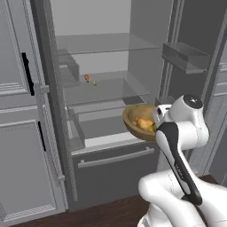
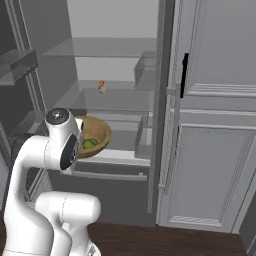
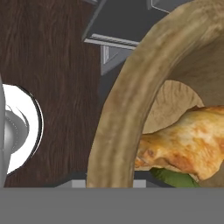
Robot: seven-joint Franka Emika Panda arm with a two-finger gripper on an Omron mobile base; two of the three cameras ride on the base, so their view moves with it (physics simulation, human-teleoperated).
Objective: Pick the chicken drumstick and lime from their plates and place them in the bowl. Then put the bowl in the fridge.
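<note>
The claw is pinched shut on the rim of the bowl (image 1: 138, 120), by all appearances, carrying it in the air just in front of the open fridge (image 1: 111, 57), level with the lower shelf. The bowl tilts from that one-sided hold, so the drumstick (image 3: 183, 142) and lime (image 3: 175, 178) lie together against its low side. It seems placed to slide onto the shelf.

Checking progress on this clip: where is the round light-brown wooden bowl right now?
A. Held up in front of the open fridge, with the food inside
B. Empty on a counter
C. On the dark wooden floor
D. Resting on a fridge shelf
A: the round light-brown wooden bowl hangs at the arm's end before the open grey fridge, holding the golden-brown chicken drumstick and dark-green lime.
</note>
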